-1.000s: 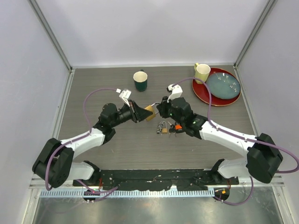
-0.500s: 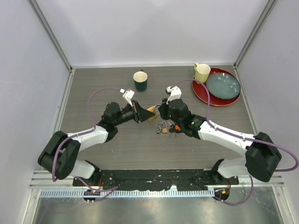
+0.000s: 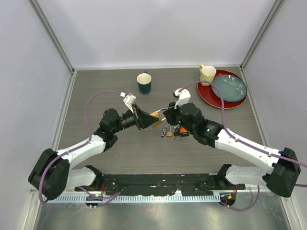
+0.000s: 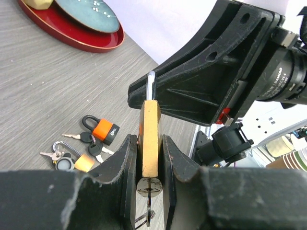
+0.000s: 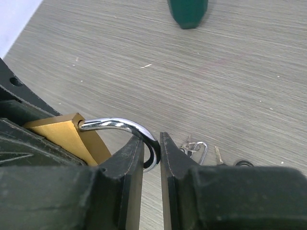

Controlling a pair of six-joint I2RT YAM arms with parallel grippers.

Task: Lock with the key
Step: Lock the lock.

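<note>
A brass padlock (image 3: 155,118) is held above the table between both grippers. My left gripper (image 3: 146,119) is shut on its body (image 4: 150,134), with the fingers (image 4: 125,158) on its flat sides. A key (image 4: 148,191) with a ring sticks out of the lock's bottom end. My right gripper (image 3: 166,115) is shut on the chrome shackle (image 5: 120,125), whose curved end lies between the fingers (image 5: 132,158). The brass body also shows at the left of the right wrist view (image 5: 67,134).
A small pile of padlocks and keys (image 3: 170,132), one of them orange (image 4: 103,130), lies on the table just below the grippers. A dark green mug (image 3: 144,82) stands behind. A yellow mug (image 3: 207,74) and a teal plate (image 3: 229,87) sit on a red plate (image 3: 205,94) at the back right.
Both grippers keep their hold on the padlock. The padlock has risen slightly, and the right arm has swung out to the right.
</note>
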